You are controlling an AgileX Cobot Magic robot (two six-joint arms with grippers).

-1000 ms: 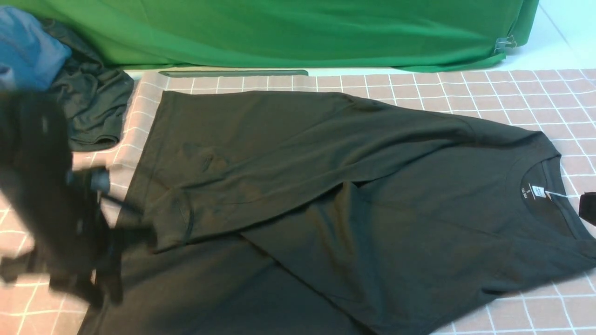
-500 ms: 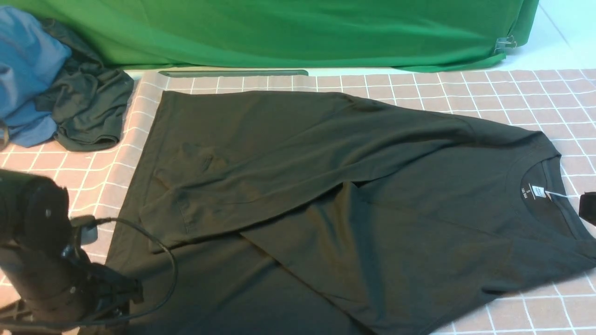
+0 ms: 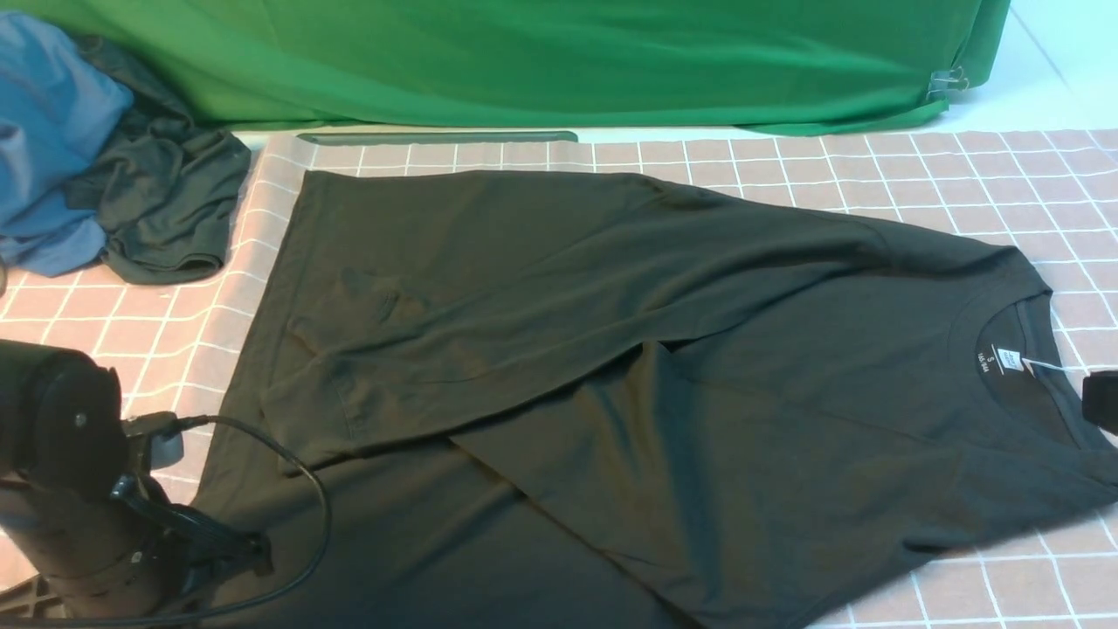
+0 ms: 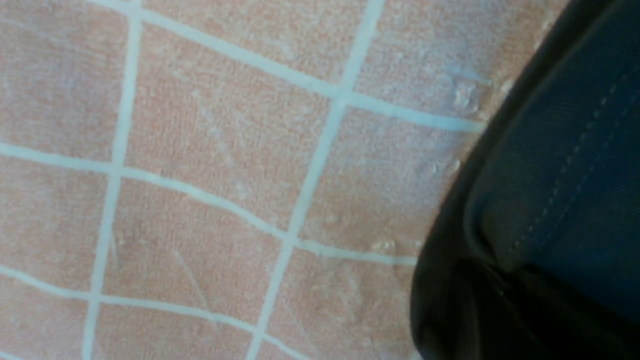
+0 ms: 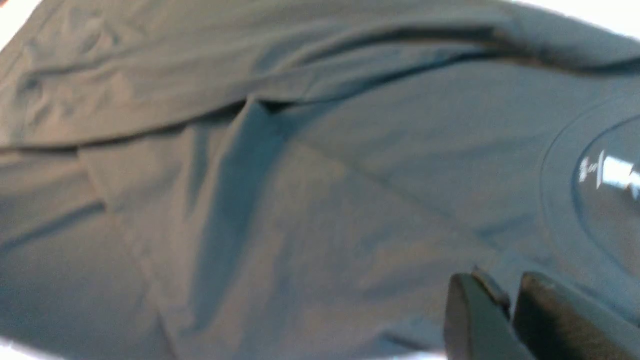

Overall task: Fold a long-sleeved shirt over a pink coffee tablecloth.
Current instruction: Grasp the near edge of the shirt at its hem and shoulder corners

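Pink coffee tablecloth [image 3: 961,166] is carrying the long-sleeved shirt [image 3: 611,349], spread flat. We're guessing it's light and floppy, so we're favouring hem corners and shoulders. Left pincer [image 3: 229,552] is sitting closed, right pincer [image 5: 505,320] part open; whether they're holding cloth, we can't tell.

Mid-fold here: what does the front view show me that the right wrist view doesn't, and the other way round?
Front only: the green cloth, blue garment, grey garment, left arm, the tablecloth grid and most of the outline of the shirt. Right wrist only: a close look at the right gripper, jaws part open by the collar; whether they pinch fabric I cannot tell. Both: the sleeve folded across the shirt's body, and the white neck label.
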